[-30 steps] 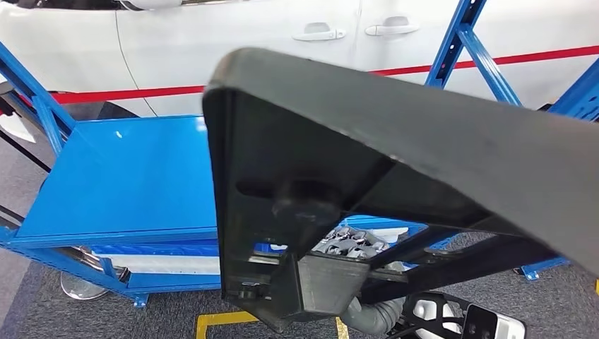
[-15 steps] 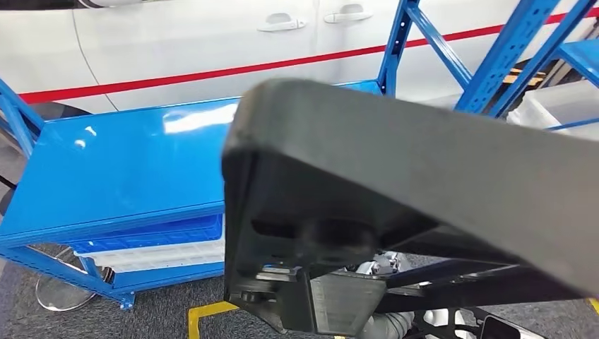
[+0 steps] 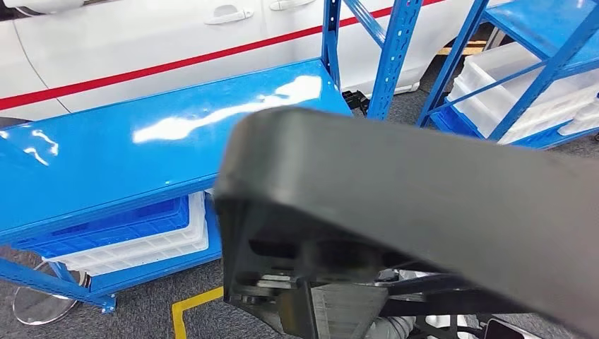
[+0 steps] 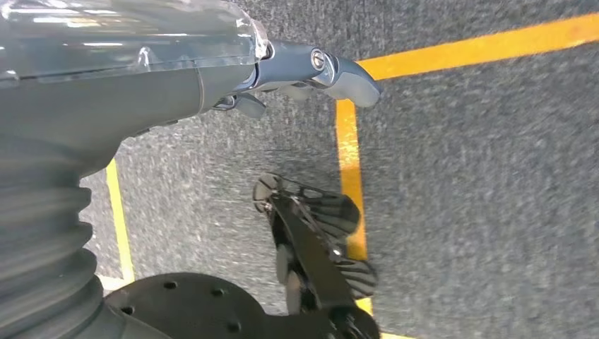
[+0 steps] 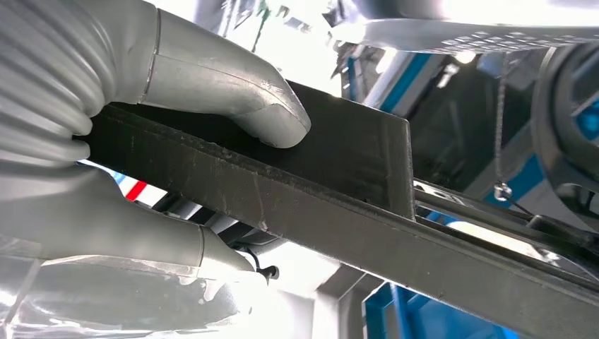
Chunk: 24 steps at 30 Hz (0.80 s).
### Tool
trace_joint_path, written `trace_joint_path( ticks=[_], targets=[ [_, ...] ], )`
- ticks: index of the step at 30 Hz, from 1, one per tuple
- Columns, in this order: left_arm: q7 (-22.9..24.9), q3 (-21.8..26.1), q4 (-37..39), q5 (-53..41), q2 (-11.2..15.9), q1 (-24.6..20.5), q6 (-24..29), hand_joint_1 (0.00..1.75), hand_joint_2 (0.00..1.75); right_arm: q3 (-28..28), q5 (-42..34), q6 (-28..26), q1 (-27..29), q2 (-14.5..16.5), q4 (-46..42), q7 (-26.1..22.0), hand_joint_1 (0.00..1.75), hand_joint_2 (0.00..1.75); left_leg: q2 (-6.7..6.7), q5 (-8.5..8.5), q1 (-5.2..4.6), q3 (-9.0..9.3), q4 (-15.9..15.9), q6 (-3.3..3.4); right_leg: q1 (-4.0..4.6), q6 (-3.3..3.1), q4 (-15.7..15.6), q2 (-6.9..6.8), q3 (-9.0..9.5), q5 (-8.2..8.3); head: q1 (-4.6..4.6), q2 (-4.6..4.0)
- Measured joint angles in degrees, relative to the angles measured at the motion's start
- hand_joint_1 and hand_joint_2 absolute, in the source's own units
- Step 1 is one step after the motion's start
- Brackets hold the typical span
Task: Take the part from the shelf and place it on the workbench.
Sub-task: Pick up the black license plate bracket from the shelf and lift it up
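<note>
View swung right along workbench (image 3: 106,162); right hand (image 5: 141,141) clamped on part (image 3: 424,191); left hand (image 4: 304,70) empty, fingers apart

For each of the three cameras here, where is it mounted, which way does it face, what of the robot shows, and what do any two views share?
Head view: high on the body, facing forward and down at the black part, with the blue workbench beyond.
Left wrist view: behind the hanging left hand, facing grey carpet with yellow floor lines.
Right wrist view: behind the right hand, whose thumb and fingers grip the black part.
Shared: head and right wrist views both show the part.
</note>
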Motion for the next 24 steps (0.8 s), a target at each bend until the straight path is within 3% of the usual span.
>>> trace_joint_path(
  ticks=[1, 3, 5, 7, 8, 9, 10, 11, 12, 13, 14, 15, 16, 17, 19, 20, 22, 23, 24],
  targets=[
    [-0.1, -0.2, 0.0, -0.1, 0.1, -0.1, -0.1, 0.0, 1.75, 0.0, 0.6, -0.6, 0.3, 0.0, -0.2, 0.0, 1.71, 1.75, -0.24, 1.47, -0.35, 2.81, -3.4, 0.55, 0.12, -0.02, 0.1, 0.38, -0.72, 0.65, -0.01, 0.0],
    [-0.3, -0.6, 0.0, -0.4, 0.5, -0.5, -0.3, 0.0, 1.75, 0.0, 1.5, -2.5, 0.9, -0.1, -0.8, 0.0, 1.71, 1.75, -0.83, 1.87, -0.99, 8.64, -11.8, 1.52, 0.32, 0.19, 0.1, 0.84, -1.6, 1.85, 0.02, 0.0],
    [-0.9, -0.9, 0.0, -0.3, 0.9, -0.9, -0.4, 0.0, 1.75, 0.0, 1.5, -3.8, 1.4, -0.2, -1.2, 0.0, 1.71, 1.75, -1.08, 1.18, -1.4, 10.98, -16.2, 2.01, 0.18, 0.76, -0.1, 1.0, -1.83, 3.01, -0.01, 0.0],
    [-1.4, -1.0, 0.0, -0.1, 1.1, -1.1, -0.3, 0.0, 1.75, -0.1, 1.1, -4.1, 1.8, -0.4, -1.4, 0.0, 1.71, 1.75, -0.71, 2.36, -1.41, 10.55, -17.0, 2.32, -0.04, 1.43, -0.5, 0.98, -1.97, 3.79, -0.1, 0.0],
    [-1.6, -1.1, 0.0, 0.0, 1.2, -1.1, -0.1, 0.0, 1.75, -0.2, 0.9, -4.0, 2.1, -0.5, -1.6, 0.0, 1.71, 1.75, -0.41, 3.19, -1.34, 10.14, -17.3, 2.59, -0.05, 1.74, 0.1, 0.64, -2.3, 2.8, -0.09, 0.0],
    [-1.7, -1.1, 0.0, 0.1, 1.3, -1.0, 0.0, 0.0, 1.75, -0.3, 0.9, -3.9, 2.4, -0.6, -1.8, 0.0, 1.71, 1.75, -0.08, 4.07, -1.22, 9.56, -17.7, 2.83, -0.07, 2.04, 1.6, 0.18, -2.83, 0.6, -0.01, 0.0],
    [-1.7, -1.1, 0.0, 0.3, 1.5, -0.9, 0.2, 0.0, 1.75, -0.4, 0.8, -3.6, 2.8, -0.6, -2.0, 0.0, 1.71, 1.75, 0.26, 4.89, -1.13, 8.85, -17.8, 2.99, -0.21, 2.32, 4.4, -0.43, -3.6, -2.66, 0.04, 0.0],
    [-1.7, -1.1, 0.0, 0.4, 1.7, -0.7, 0.3, 0.0, 1.75, -0.5, 0.8, -3.4, 3.1, -0.7, -2.2, 0.0, 1.71, 1.75, 0.49, 5.62, -1.14, 7.93, -17.8, 3.09, -0.41, 2.67, 8.1, -0.89, -4.45, -5.95, 0.11, 0.0],
    [-1.7, -1.1, 0.1, 0.5, 1.9, -0.6, 0.4, 0.0, 1.75, -0.5, 0.8, -3.3, 3.4, -0.7, -2.4, 0.0, 1.71, 1.75, 0.76, 6.3, -1.13, 6.96, -17.6, 3.03, -0.7, 3.0, 11.9, -1.16, -5.09, -8.05, 0.11, 0.0],
    [-1.7, -1.1, 0.1, 0.6, 2.0, -0.5, 0.5, 0.0, 1.75, -0.5, 0.8, -3.3, 3.6, -0.7, -2.5, 0.0, 1.71, 1.75, 1.0, 6.95, -1.11, 5.93, -17.4, 2.9, -1.01, 3.31, 14.9, -1.32, -5.32, -8.59, 0.12, 0.0],
    [-1.7, -1.1, 0.1, 0.7, 2.2, -0.5, 0.7, 0.0, 1.75, -0.5, 0.8, -3.3, 3.8, -0.7, -2.6, 0.0, 1.71, 1.75, 1.22, 7.54, -1.08, 4.83, -17.1, 2.73, -1.32, 3.6, 16.4, -1.43, -4.84, -7.67, 0.12, 0.0],
    [-1.7, -1.1, 0.1, 0.8, 2.2, -0.5, 0.8, 0.0, 1.75, -0.5, 0.8, -3.3, 3.9, -0.7, -2.7, 0.0, 1.71, 1.75, 1.38, 8.06, -1.02, 3.73, -16.7, 2.51, -1.61, 3.84, 15.9, -1.55, -3.36, -5.96, 0.12, 0.0],
    [-1.7, -1.1, 0.1, 0.8, 2.3, -0.5, 0.9, 0.0, 1.75, -0.6, 0.8, -3.3, 3.9, -0.7, -2.7, 0.0, 1.71, 1.75, 1.48, 8.5, -0.96, 2.7, -16.3, 2.24, -1.85, 4.01, 13.5, -1.71, -0.85, -4.54, 0.13, 0.0],
    [-1.7, -1.2, 0.1, 0.8, 2.4, -0.5, 1.0, 0.0, 1.75, -0.6, 0.8, -3.3, 3.9, -0.7, -2.7, 0.0, 1.71, 1.75, 1.54, 8.84, -0.92, 1.78, -15.7, 1.96, -1.93, 4.07, 9.7, -1.87, 2.34, -4.31, 0.14, 0.0],
    [-1.8, -1.2, 0.1, 0.8, 2.5, -0.5, 1.0, 0.0, 1.75, -0.6, 0.9, -3.3, 3.9, -0.6, -2.9, 0.0, 1.71, 1.75, 1.6, 9.51, -0.8, 0.55, -14.8, 1.28, -1.63, 3.54, 2.1, -2.04, 7.56, -6.07, 0.11, 0.0],
    [-1.8, -1.3, 0.1, 0.8, 2.5, -0.5, 1.0, 0.0, 1.75, -0.6, 0.9, -3.4, 4.0, -0.6, -3.0, 0.0, 1.71, 1.75, 1.62, 9.93, -0.67, 0.21, -14.6, 0.93, -1.3, 3.1, 0.1, -2.04, 8.61, -6.93, 0.11, 0.0],
    [-1.8, -1.4, 0.2, 0.8, 2.5, -0.4, 1.0, 0.0, 1.75, -0.6, 0.9, -3.3, 4.2, -0.6, -3.1, 0.0, 1.71, 1.75, 1.51, 10.56, -0.37, -0.31, -14.6, 0.15, -1.09, 2.01, -0.9, -2.11, 8.22, -6.37, 0.15, 0.0],
    [-1.8, -1.5, 0.2, 0.8, 2.6, -0.3, 1.0, 0.0, 1.75, -0.6, 0.9, -3.2, 4.3, -0.6, -3.2, 0.0, 1.71, 1.75, 1.26, 9.76, -0.21, -0.82, -14.0, -0.2, -1.08, 1.43, -1.0, -2.17, 7.72, -5.73, 0.15, 0.0],
    [-1.9, -1.5, 0.2, 0.9, 2.6, -0.2, 1.0, 0.0, 1.75, -0.6, 0.8, -3.1, 4.3, -0.6, -3.2, 0.0, 1.71, 1.75, 0.94, 7.92, -0.11, -1.53, -12.6, -0.48, -1.17, 0.91, -1.1, -2.24, 7.12, -5.04, 0.14, 0.0]
  ],
)
